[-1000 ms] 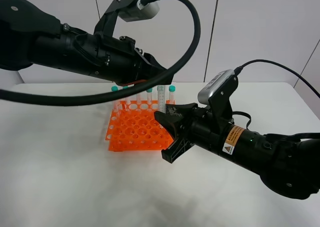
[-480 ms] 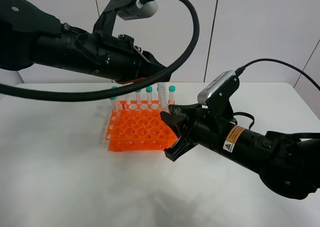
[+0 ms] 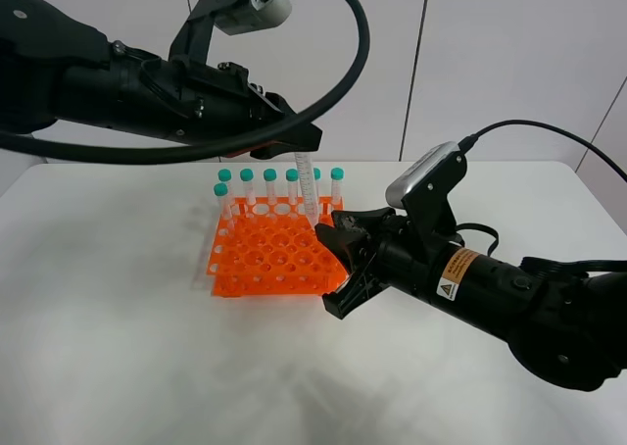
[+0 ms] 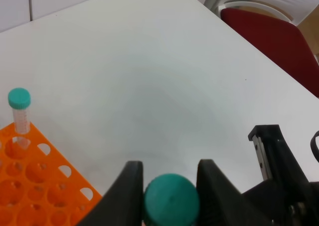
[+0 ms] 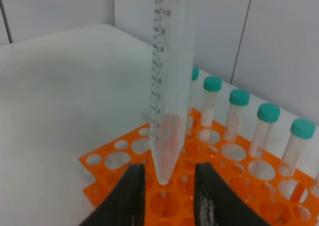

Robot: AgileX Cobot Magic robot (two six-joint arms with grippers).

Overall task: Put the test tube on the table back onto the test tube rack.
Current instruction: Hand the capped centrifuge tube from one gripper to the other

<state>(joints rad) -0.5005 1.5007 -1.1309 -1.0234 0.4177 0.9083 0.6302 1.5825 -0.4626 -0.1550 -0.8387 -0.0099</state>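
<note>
My left gripper (image 3: pixel 297 147) is shut on the teal cap (image 4: pixel 171 204) of the test tube (image 3: pixel 308 185) and holds it upright. The tapered tip hangs just above the orange test tube rack (image 3: pixel 257 259) near its right back part. In the right wrist view the tube (image 5: pixel 169 86) hangs between and ahead of my right fingers (image 5: pixel 131 196). My right gripper (image 3: pixel 329 267) is open and empty at the rack's right front corner. Several identical tubes (image 3: pixel 269 185) stand in the rack's back row on the white table (image 3: pixel 118 347).
The rack's front rows of holes (image 5: pixel 115 160) stand empty. One racked tube (image 4: pixel 20 111) and the rack's edge (image 4: pixel 30 186) show in the left wrist view, with part of the right arm (image 4: pixel 271 151). A red chair (image 4: pixel 279 42) stands beyond the table edge.
My left arm has moved a little to the left, and the tube has shifted slightly left with it. My right gripper has backed off a little to the right, away from the tube.
</note>
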